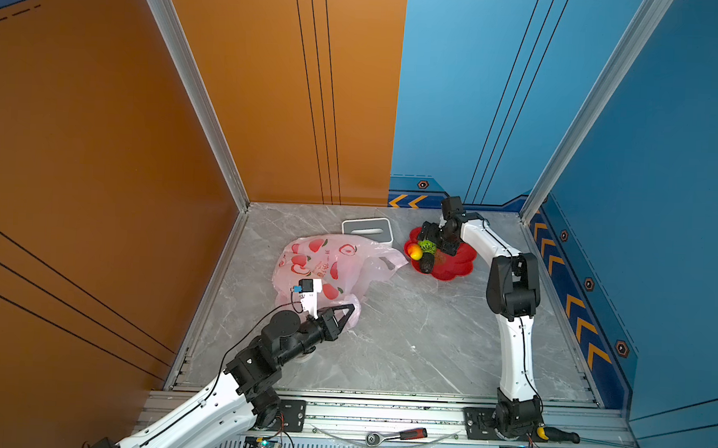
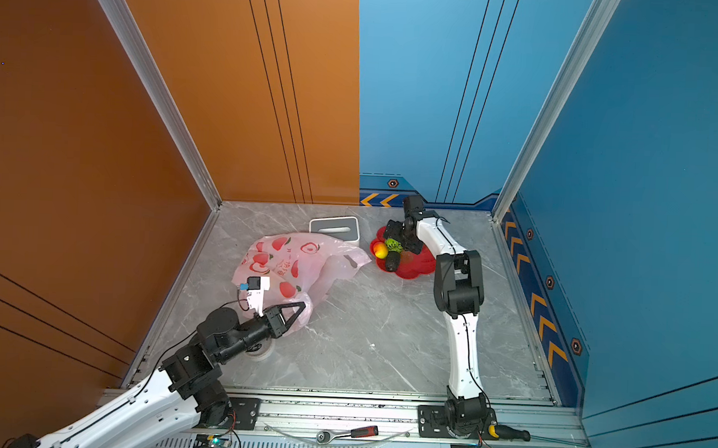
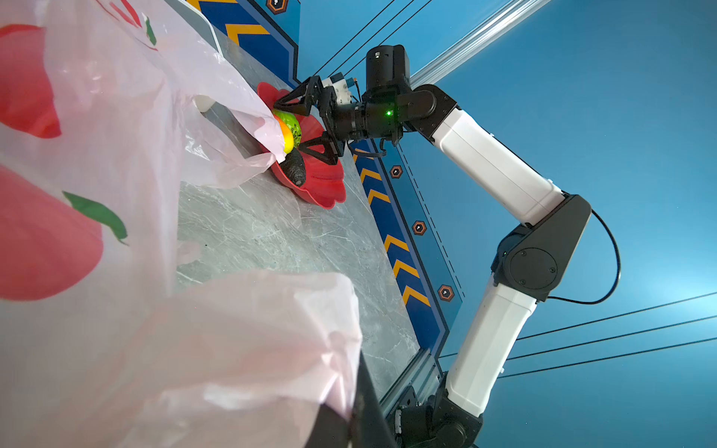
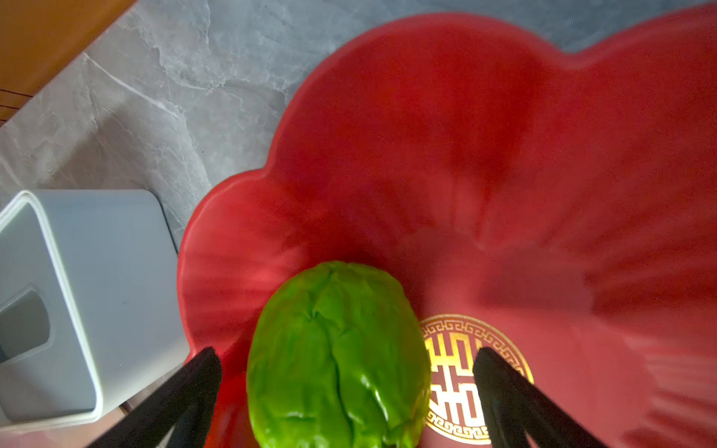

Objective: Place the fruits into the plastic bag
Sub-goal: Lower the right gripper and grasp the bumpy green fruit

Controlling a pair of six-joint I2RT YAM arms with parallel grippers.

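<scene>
Right claw (image 4: 345,355) spread wide around the green fruit (image 4: 337,360) in the red dish (image 4: 465,155) — not pinching it; left claw (image 1: 350,308) clamped on the plastic bag (image 1: 326,261), lying on the table (image 1: 406,339) beside the dish.

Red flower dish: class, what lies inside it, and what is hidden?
Inside the red dish: a green fruit, a yellow-red mango, a dark avocado and a gold emblem. The open right hand straddles the green fruit; its arm hides the far part.
</scene>
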